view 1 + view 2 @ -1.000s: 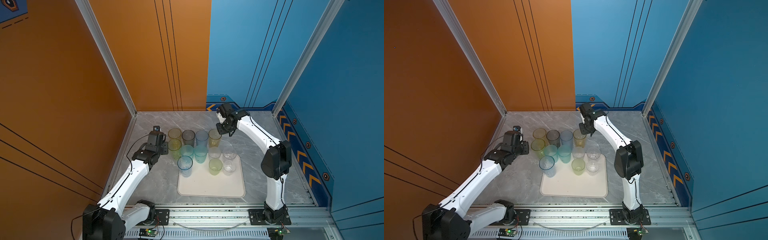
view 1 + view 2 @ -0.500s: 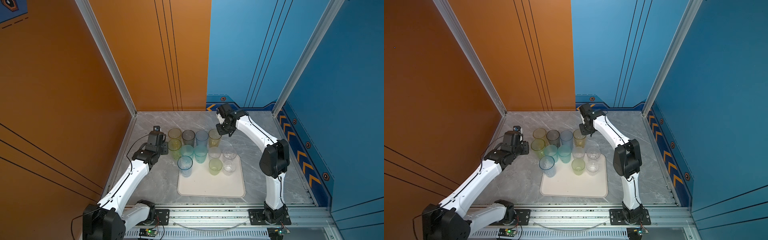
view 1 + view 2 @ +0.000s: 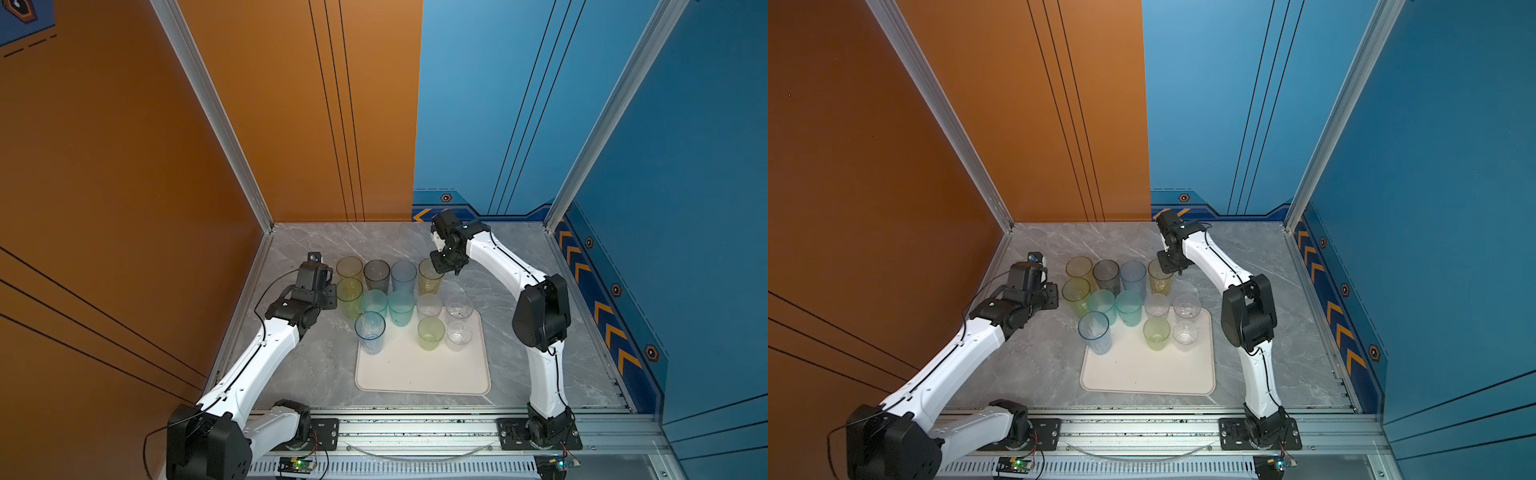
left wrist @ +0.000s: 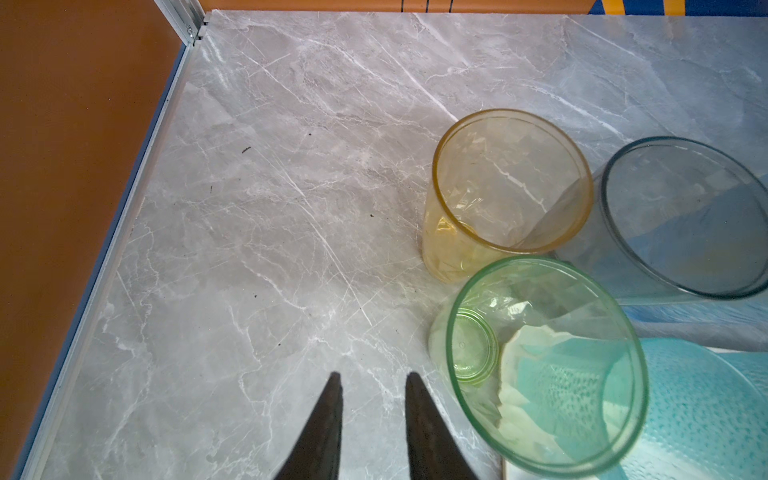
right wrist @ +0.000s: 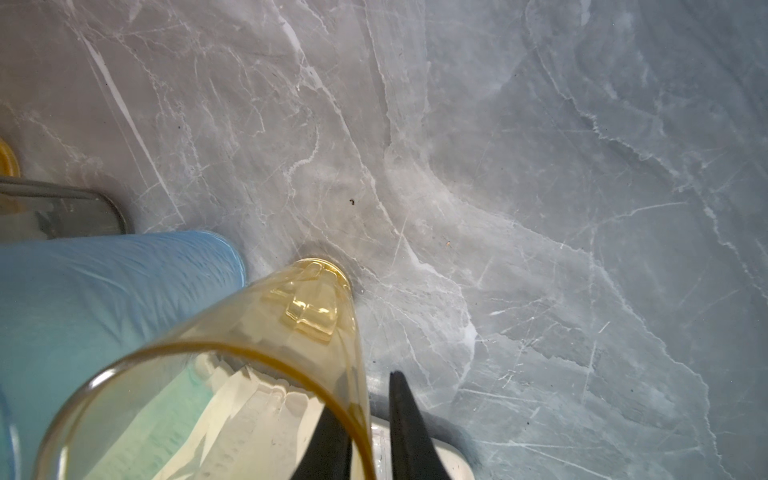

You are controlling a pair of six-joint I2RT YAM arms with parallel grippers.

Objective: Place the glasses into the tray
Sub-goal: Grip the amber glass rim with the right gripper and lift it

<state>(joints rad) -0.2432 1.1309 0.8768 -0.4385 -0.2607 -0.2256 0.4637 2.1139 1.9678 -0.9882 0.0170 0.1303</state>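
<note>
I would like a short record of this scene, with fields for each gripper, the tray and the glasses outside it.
left gripper: open, empty, over bare table beside the green tumbler
right gripper: fingers astride the yellow tumbler wall, one inside, one outside; grip uncertain
tray: cream, near part bare; blue tumbler, pale green tumbler and clear tumbler on far part
outside tray: back row of four tumblers, upright on the table

No words, brands or numbers can be read anywhere; the only signs are orange chevron arrows and small hexagon emblems along the blue wall base.
</note>
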